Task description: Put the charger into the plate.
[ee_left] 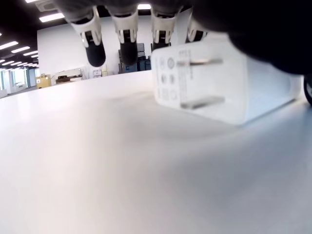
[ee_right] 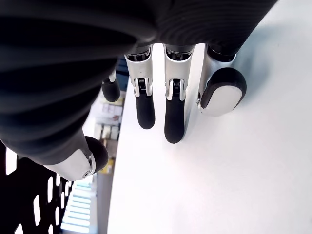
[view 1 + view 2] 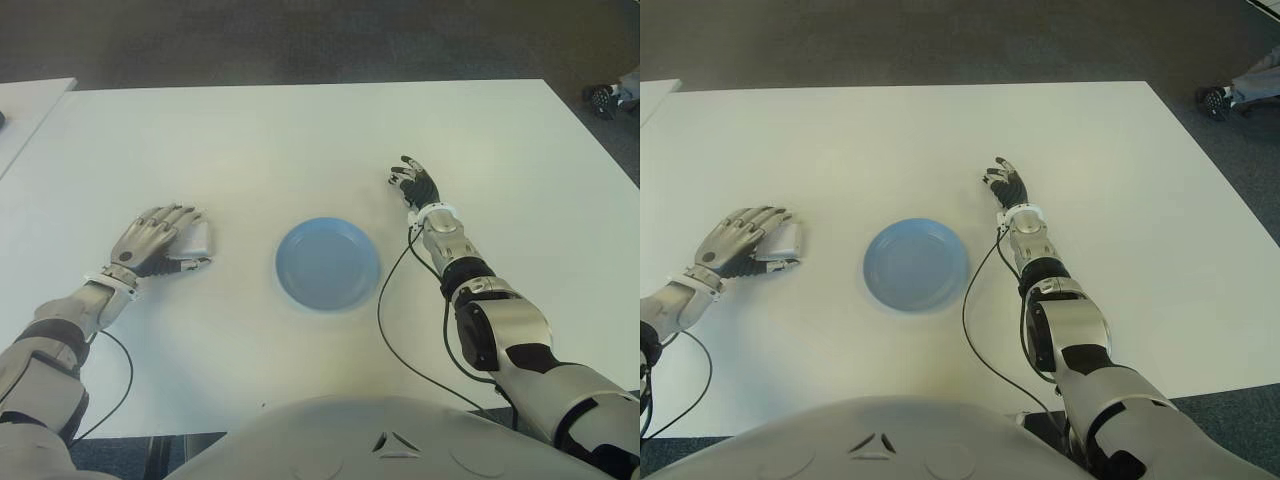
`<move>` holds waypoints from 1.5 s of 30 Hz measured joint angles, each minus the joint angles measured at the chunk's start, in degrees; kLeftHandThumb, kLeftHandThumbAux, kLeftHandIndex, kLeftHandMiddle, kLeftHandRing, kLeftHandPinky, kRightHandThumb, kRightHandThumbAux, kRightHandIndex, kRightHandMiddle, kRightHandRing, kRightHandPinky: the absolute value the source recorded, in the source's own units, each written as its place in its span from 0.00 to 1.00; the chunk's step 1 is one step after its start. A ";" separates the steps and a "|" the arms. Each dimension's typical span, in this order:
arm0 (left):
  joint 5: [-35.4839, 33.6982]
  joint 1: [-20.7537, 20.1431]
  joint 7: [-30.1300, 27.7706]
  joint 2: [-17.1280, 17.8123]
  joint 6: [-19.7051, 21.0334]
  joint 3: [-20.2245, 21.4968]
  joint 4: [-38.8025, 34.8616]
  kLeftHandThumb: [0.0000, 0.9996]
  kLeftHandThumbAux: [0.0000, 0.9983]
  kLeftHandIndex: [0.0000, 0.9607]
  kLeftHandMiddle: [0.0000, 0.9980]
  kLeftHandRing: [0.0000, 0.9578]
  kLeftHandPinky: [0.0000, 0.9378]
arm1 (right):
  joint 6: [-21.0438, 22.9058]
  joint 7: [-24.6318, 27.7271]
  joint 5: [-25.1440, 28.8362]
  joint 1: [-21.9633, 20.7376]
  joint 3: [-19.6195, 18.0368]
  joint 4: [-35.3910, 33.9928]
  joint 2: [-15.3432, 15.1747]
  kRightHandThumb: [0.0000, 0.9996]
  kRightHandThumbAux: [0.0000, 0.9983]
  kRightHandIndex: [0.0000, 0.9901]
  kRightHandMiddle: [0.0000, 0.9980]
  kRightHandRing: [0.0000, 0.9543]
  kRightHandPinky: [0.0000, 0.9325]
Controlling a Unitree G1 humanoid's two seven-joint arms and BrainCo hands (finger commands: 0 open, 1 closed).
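A white table fills the view from the robot's head. Nearest the robot, at the middle of the table, sits a round blue plate, holding nothing. To the plate's left, well apart from it, the left hand lies over a white charger, fingers open along its far side and thumb along its near side. The wrist camera shows the charger lying on the table surface with its two metal prongs pointing outward and the fingertips hanging just past it. To the plate's right and slightly farther back, the right hand shows over bare table, fingers loosely extended and holding nothing.
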 measured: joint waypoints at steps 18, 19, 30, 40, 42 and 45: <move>3.53 -2.20 16.70 -1.63 6.86 -5.67 3.89 0.43 0.68 0.77 0.85 0.88 0.92 | -1.93 0.00 -0.07 0.79 0.43 0.01 -0.01 0.10 0.58 0.00 0.23 0.29 0.27; 3.71 -2.20 17.65 -1.67 6.88 -6.02 3.96 0.43 0.68 0.78 0.86 0.88 0.92 | -2.07 0.00 -0.07 0.83 0.44 0.01 0.00 0.10 0.58 0.00 0.23 0.29 0.27; 3.89 -2.27 21.79 -1.81 6.58 -7.45 5.18 0.37 0.60 0.83 0.91 0.92 0.95 | -2.94 0.00 -0.12 1.12 0.48 0.05 -0.02 0.09 0.57 0.00 0.23 0.30 0.29; 3.97 -2.62 23.49 -1.81 5.98 -8.95 5.70 0.37 0.59 0.85 0.91 0.93 0.96 | -3.98 0.01 -0.22 1.41 0.53 0.28 -0.01 0.08 0.57 0.00 0.24 0.30 0.30; 4.05 -2.68 23.85 -1.81 5.75 -9.16 5.77 0.36 0.59 0.85 0.92 0.93 0.96 | -4.10 0.01 -0.22 1.42 0.53 0.33 -0.01 0.08 0.57 0.00 0.24 0.30 0.29; 4.29 -2.85 24.09 -1.80 5.50 -9.51 5.79 0.36 0.59 0.86 0.92 0.93 0.96 | -4.43 0.01 -0.22 1.47 0.52 0.45 -0.01 0.08 0.56 0.00 0.24 0.30 0.29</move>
